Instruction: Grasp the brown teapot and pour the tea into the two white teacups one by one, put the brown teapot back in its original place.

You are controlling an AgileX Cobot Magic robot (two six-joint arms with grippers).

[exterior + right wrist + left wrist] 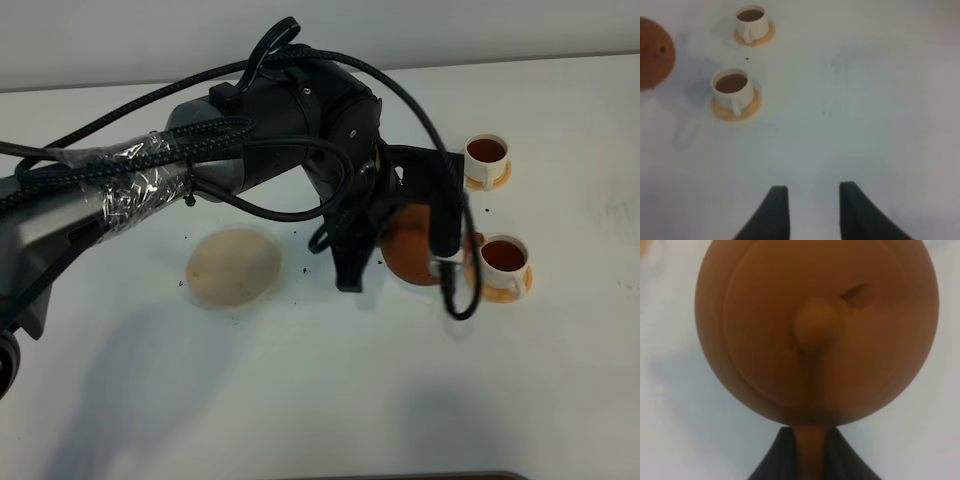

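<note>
Coaster [234,268] sits bare on the tabletop [320,400], waiting for the pot's return. Left pincer [811,460] is clamped on the brown teapot's [412,250] handle, holding it beside the near teacup [503,262]; both cups look filled. Right pincer [812,210] idles, jaws apart.
</note>
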